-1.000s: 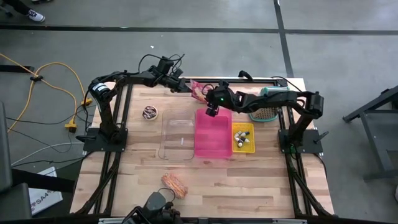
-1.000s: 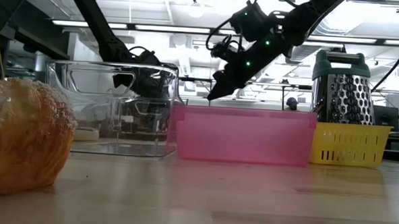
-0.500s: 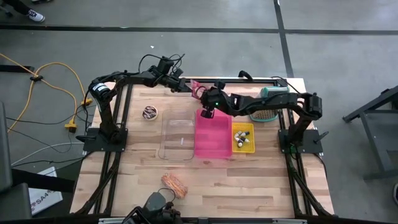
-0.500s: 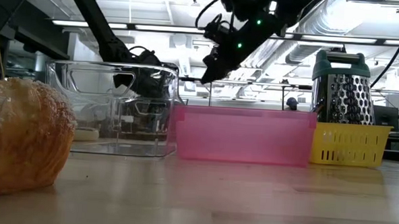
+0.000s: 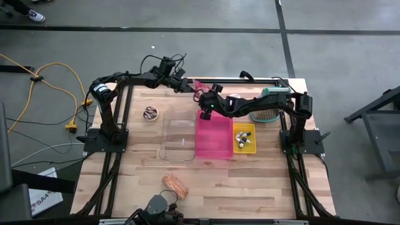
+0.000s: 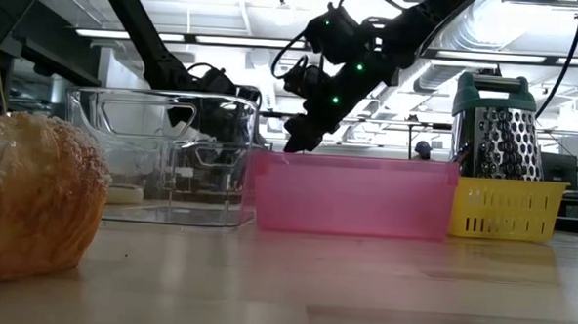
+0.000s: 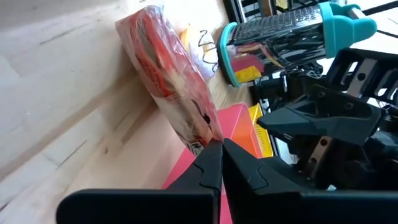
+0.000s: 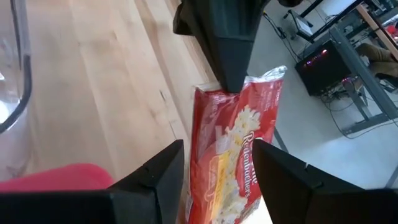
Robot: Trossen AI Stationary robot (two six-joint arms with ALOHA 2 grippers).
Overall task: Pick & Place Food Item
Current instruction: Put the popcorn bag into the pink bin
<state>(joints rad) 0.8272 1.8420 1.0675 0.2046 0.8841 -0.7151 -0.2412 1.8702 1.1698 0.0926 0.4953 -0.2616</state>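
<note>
**Inspector A:** Two claws on one item. Nearest the low camera, a bread loaf (image 6: 33, 195) lies on the table (image 5: 250, 187), untouched. Beyond it stand the clear tub (image 6: 162, 156), pink bin (image 5: 212, 134) and yellow basket (image 5: 244, 138) with the grater (image 6: 498, 117).

**Inspector B:** And the popcorn bag (image 8: 233, 149)?

**A:** At the far table edge, just beyond the pink bin. Left claw (image 7: 216, 158) is clenched on the bag's corner, holding it up on edge. Right claw (image 8: 214, 162) straddles the bag, fingers (image 8: 158, 177) parted on either side, apparently not yet pressing.

**B:** Hazards?

**A:** In my judgement, three. If the left lets go before the right clamps, the bag topples, possibly off the far edge. If both pull while clenched, the wrapper could tear. The arms are close; collision is possible.
</note>
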